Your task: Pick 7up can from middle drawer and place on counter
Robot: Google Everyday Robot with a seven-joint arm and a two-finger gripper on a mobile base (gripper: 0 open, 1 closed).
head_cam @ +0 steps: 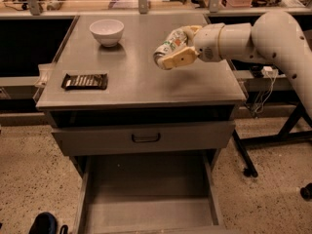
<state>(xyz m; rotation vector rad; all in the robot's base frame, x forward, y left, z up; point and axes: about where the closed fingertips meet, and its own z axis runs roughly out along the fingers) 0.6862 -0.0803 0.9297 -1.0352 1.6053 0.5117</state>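
My gripper (pixel 171 47) is opening around the 7up can (pixel 166 48), a silvery-white and green can tilted between the tan fingers (pixel 179 58). It hangs a little above the counter (pixel 146 77), over its right-centre part. The middle drawer (pixel 148 199) is pulled open below the cabinet front, and its flat grey bottom shows nothing inside.
A white bowl (pixel 107 31) stands at the back left of the counter. A dark brown snack bar wrapper (pixel 85 81) lies near the left front edge. A closed drawer front with a dark loop handle (pixel 146 138) sits above the open drawer. A black table leg (pixel 287 130) stands at right.
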